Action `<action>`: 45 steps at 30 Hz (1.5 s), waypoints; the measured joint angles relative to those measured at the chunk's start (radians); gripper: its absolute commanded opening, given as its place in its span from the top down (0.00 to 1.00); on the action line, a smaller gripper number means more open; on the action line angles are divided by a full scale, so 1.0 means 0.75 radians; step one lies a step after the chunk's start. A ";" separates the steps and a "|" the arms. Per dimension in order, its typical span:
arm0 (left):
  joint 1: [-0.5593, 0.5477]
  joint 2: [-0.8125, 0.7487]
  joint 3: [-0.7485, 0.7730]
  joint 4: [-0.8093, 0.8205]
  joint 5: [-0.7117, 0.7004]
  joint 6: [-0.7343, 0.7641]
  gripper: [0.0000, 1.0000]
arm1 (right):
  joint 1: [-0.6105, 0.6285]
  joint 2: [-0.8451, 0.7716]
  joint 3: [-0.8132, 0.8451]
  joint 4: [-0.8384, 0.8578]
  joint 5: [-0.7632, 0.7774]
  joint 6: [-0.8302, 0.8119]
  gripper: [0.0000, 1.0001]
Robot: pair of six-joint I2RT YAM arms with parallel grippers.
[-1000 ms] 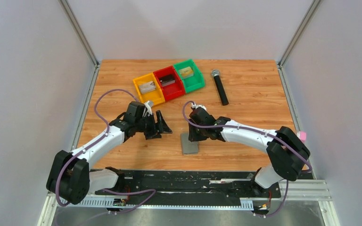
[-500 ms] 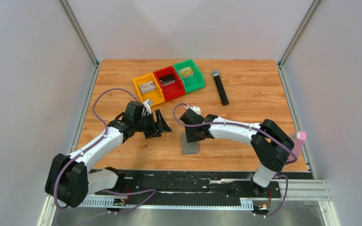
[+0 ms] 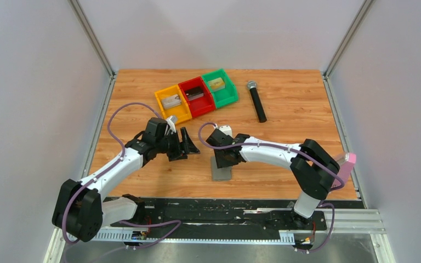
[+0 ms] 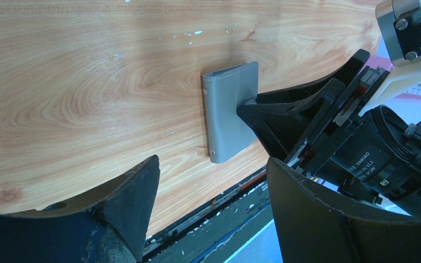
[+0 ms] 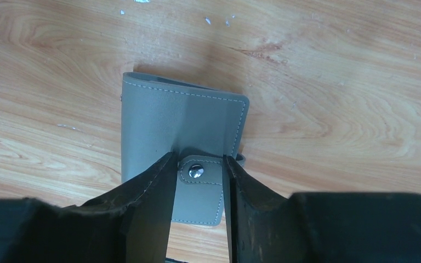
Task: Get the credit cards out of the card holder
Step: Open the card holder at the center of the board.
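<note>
While right claw [image 5: 198, 158] straddles one card holder [image 5: 181, 123], three bins [image 3: 202, 107] sit beyond.

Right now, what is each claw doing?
Left gripper: open, holding nothing.
Right gripper: astride the snap tab of the card holder; whether it grips cannot be told.

R fingers [image 5: 142, 213] hide part of card holder [image 5: 181, 123].

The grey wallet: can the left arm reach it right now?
Probably yes. The left gripper is open, and only bare table lies between it and the card holder. The right gripper straddles just the snap tab on the far side.
</note>
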 measured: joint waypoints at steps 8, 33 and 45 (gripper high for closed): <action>0.000 -0.005 -0.019 0.001 -0.001 -0.002 0.20 | 0.006 -0.009 0.007 -0.035 -0.014 0.005 0.63; -0.047 -0.007 -0.041 0.017 -0.001 -0.027 0.25 | 0.009 -0.073 -0.080 0.057 -0.020 0.035 1.00; -0.090 0.011 -0.042 0.031 -0.026 -0.050 0.26 | 0.007 -0.220 -0.237 0.204 -0.052 0.033 1.00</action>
